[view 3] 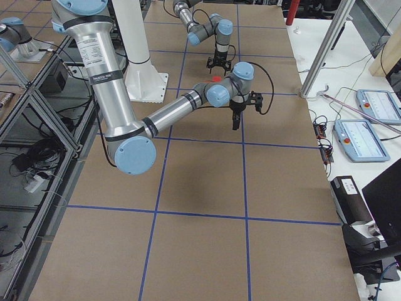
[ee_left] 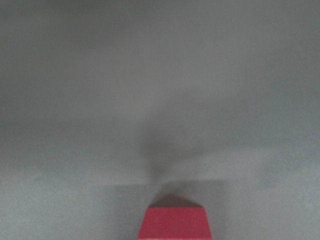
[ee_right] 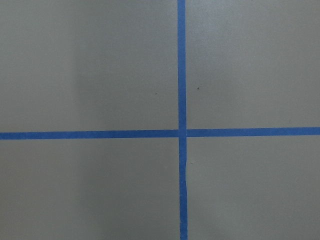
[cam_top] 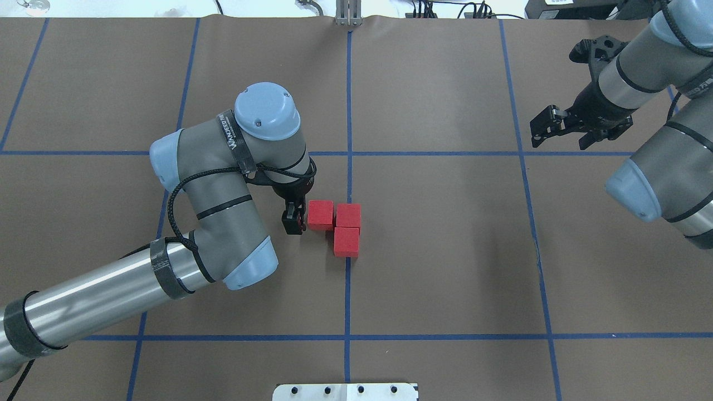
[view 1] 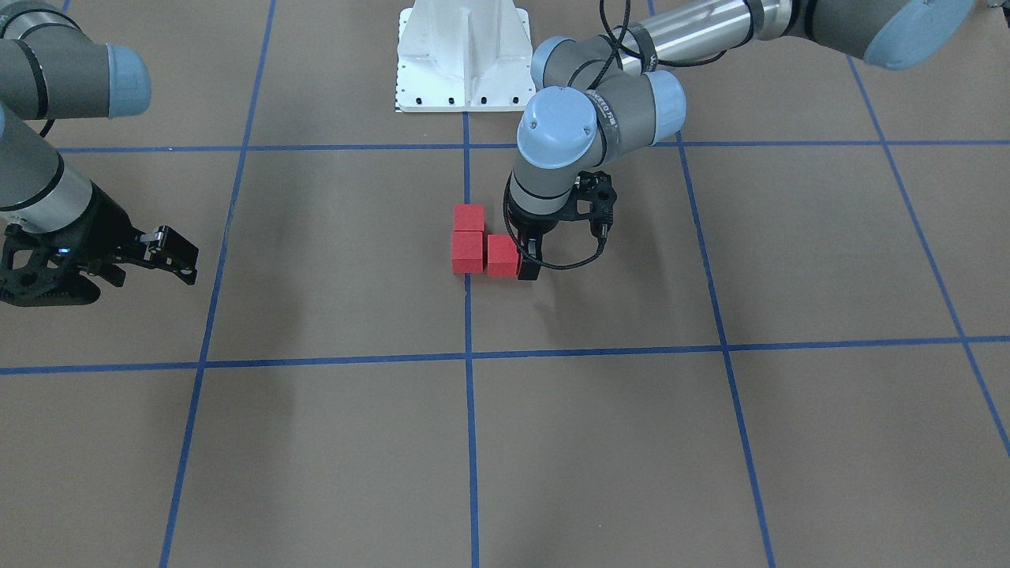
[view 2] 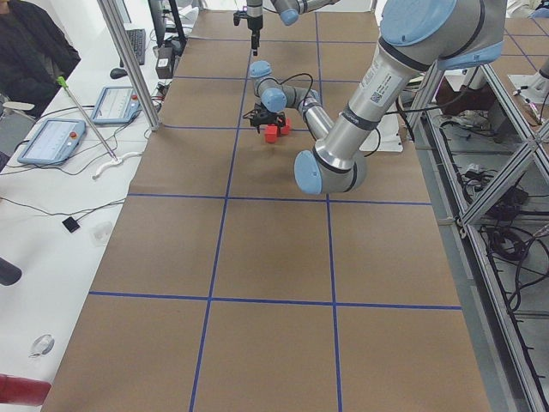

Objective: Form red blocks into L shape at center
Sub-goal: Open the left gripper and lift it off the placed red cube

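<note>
Three red blocks (view 1: 467,251) lay at the center (cam_top: 348,184) of the brown table (cam_top: 445,250), touching one another in an L. In the overhead view, the corner block (cam_top: 348,215) sat on the middle blue line (cam_top: 347,289). A second block (cam_top: 346,241) also sat on that line, pressed against the corner block's side nearer the robot. The third block (cam_top: 320,215) lay just off the line, against the corner block's side toward the robot's left.

The left gripper (cam_top: 293,221) pointed down at the table right at the third block's outer face, touching it or nearly so. It stood on the side away from the other two blocks. One dark finger showed clearly beside the block. The jaws were wide apart. The left wrist view was a grey blur, with one block's red top at the bottom edge.

The right gripper (cam_top: 543,127) hung above the table well apart from the blocks, far out on the robot's right. Its jaws were wide open, holding nothing. Its wrist view showed only a tape cross (ee_right: 181,133) on bare paper.
</note>
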`<state>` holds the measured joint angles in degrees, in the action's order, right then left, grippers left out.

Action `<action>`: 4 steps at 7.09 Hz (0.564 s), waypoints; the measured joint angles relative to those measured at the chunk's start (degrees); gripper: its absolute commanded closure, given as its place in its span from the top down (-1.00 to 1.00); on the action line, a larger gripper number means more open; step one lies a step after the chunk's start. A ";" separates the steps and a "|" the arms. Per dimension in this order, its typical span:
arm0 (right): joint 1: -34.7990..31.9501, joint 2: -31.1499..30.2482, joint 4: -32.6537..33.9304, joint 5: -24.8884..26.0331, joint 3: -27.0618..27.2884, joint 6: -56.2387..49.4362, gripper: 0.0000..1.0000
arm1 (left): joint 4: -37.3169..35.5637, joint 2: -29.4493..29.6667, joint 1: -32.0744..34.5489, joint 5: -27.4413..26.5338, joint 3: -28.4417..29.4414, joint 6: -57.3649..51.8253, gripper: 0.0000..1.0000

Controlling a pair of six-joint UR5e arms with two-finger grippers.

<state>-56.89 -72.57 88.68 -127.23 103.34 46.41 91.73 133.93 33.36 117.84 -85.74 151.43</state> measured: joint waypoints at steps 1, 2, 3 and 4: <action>0.01 0.03 0.00 0.00 0.01 0.00 0.99 | 0.06 -0.17 -0.17 0.12 0.50 -0.28 1.00; 0.02 0.05 0.00 0.03 0.00 0.00 0.99 | 0.18 -0.21 -0.41 0.21 1.24 -0.38 1.00; 0.02 0.05 0.00 0.04 -0.03 0.00 0.99 | 0.30 -0.23 -0.58 0.28 1.70 -0.42 1.00; 0.02 0.01 0.00 0.05 -0.06 0.00 0.99 | 0.35 -0.24 -0.69 0.33 1.89 -0.43 1.00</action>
<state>-56.87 -72.56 88.68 -127.18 103.28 46.41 92.08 133.69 32.67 118.17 -83.86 151.00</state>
